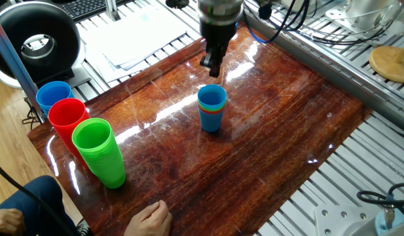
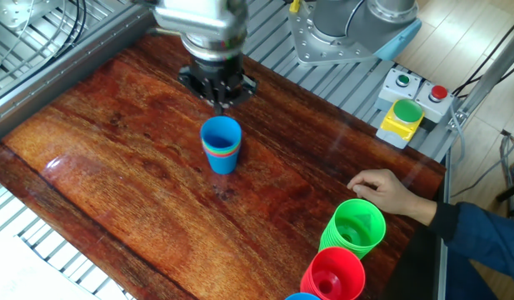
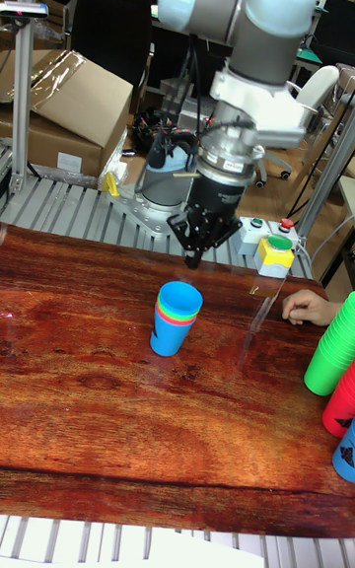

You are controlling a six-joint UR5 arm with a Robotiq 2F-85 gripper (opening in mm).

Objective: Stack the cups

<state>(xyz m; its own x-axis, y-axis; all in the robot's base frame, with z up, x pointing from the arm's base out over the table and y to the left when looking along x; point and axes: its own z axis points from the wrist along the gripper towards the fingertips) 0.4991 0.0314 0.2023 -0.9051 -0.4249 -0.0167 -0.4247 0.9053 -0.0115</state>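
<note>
You have the cups [image 1: 211,108] nested in one stack, blue on top, upright mid-worktop [image 1: 267,151], with the gripper [image 1: 213,65] empty above and beside it, fingers close together; stacking looks complete, so next comes only withdrawal.

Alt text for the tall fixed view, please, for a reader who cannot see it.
A nested stack of small cups, blue outermost, stands upright on a wooden table, with the arm's tool hanging just above and behind it, holding nothing. A person's hand rests at the right edge beside taller cup stacks.
</note>
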